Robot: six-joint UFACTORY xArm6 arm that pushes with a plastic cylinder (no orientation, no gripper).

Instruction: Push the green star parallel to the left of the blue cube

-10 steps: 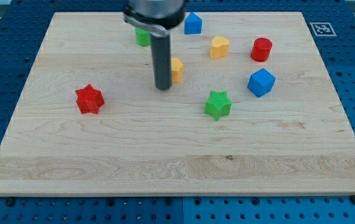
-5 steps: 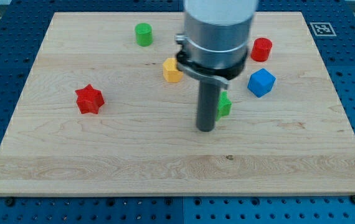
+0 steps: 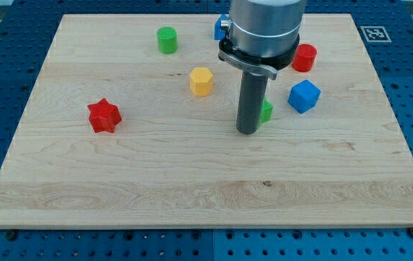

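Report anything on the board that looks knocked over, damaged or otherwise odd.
Nothing stands out. The blocks sit flat and apart on the wooden board. My tip is at the green star, which the rod mostly hides; the blue cube lies to its right. A blue block at the view's top is also partly hidden.

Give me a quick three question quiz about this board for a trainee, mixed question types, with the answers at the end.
1. True or false: my tip sits at the front edge of the green star, which the rod mostly hides.
2. Which block lies nearest the view's left edge? A) red star B) green cylinder C) yellow block
3. Fill in: the block just right of the green star is the blue ____.

Key: 1 true; 2 A; 3 cube.
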